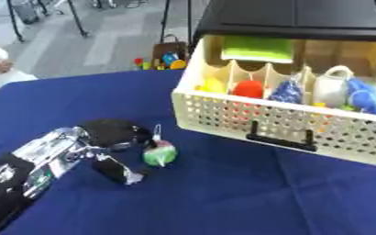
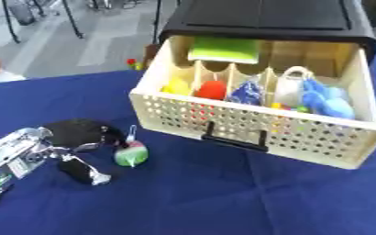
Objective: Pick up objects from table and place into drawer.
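Ornament [image 1: 160, 154] w/ loop on counter [image 1: 247, 202]: prob light, round, may roll; grab by body. Left hand [image 1: 103, 147] spread beside it, holding nothing. Drawer [image 2: 247, 124] open.

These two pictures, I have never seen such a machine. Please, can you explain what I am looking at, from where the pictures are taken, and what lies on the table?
Both pictures come from one stereo camera in a humanoid robot's head, looking down: its left eye and its right eye, so they show almost the same scene. A person drives the robot from elsewhere.

The black and silver shape at the lower left is the left robot hand. Its fingers are spread just short of a small green and red ball with a loop that lies on the blue tablecloth. It does not grip the ball. The right robot hand is not visible.

Behind stands a cream drawer, pulled open from a black cabinet. Its compartments already hold colourful small things: yellow, red, blue, white.
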{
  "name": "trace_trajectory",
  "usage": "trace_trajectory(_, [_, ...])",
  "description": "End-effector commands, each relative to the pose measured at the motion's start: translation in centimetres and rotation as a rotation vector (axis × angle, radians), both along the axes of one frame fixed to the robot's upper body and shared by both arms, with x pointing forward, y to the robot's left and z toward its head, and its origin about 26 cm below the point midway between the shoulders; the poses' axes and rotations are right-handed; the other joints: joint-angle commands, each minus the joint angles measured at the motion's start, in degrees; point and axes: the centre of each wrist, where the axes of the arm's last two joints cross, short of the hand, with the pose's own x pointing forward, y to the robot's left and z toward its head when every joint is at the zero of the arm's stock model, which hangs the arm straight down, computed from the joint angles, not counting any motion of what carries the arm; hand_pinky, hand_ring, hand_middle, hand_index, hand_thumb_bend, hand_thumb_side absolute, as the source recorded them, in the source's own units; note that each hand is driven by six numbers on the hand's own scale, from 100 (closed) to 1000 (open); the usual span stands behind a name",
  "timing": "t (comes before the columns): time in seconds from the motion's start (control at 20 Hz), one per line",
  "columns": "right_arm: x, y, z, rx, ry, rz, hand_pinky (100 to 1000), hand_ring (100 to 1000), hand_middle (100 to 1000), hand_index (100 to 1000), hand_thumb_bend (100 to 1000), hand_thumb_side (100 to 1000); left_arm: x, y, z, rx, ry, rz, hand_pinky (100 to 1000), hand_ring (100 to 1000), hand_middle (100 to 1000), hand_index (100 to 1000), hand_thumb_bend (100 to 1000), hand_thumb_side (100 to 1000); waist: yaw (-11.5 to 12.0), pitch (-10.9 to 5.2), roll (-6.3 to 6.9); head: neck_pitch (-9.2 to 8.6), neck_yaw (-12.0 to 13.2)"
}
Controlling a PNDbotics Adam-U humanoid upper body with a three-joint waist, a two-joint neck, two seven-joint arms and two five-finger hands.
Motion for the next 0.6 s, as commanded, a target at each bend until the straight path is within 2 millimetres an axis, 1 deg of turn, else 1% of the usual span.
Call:
trace_trajectory(0.05, [-0.22, -0.06, 0.79, -0.002, -0.047, 0.001, 598, 593, 648, 729, 100, 646, 0.34, 0.25, 1.05, -0.01, -0.045, 0.009, 489, 756, 747, 853, 211, 697, -0.1, -0.68, -0.32, -0.69, 0.1])
trace_trajectory(0.25, [-0.21, -0.04, 0.79, 0.002, -0.047, 0.001, 598, 593, 648, 730, 100, 648, 0.58, 0.0, 0.88, -0.033, -0.056, 0.017, 470, 741, 721, 831, 167, 673, -0.2, -0.49, -0.28, -0.83, 0.2])
trace_trajectory(0.35, [-0.2, -0.02, 0.78, 0.003, -0.047, 0.001, 598, 593, 649, 730, 100, 648, 0.64, -0.04, 0.88, -0.043, -0.062, 0.02, 452, 724, 695, 810, 102, 629, -0.2, -0.45, -0.26, -0.8, 0.2])
trace_trajectory(0.5, [-0.2, -0.01, 0.77, 0.003, -0.047, 0.002, 598, 593, 649, 730, 100, 647, 0.64, -0.12, 0.92, -0.055, -0.071, 0.019, 434, 706, 675, 793, 100, 597, -0.2, -0.43, -0.28, -0.74, 0.2])
trace_trajectory(0.6, [-0.2, -0.01, 0.75, 0.003, -0.046, 0.002, 598, 593, 649, 730, 100, 648, 0.6, -0.18, 1.07, -0.063, -0.079, 0.017, 412, 684, 649, 770, 100, 540, -0.2, -0.48, -0.3, -0.64, 0.2])
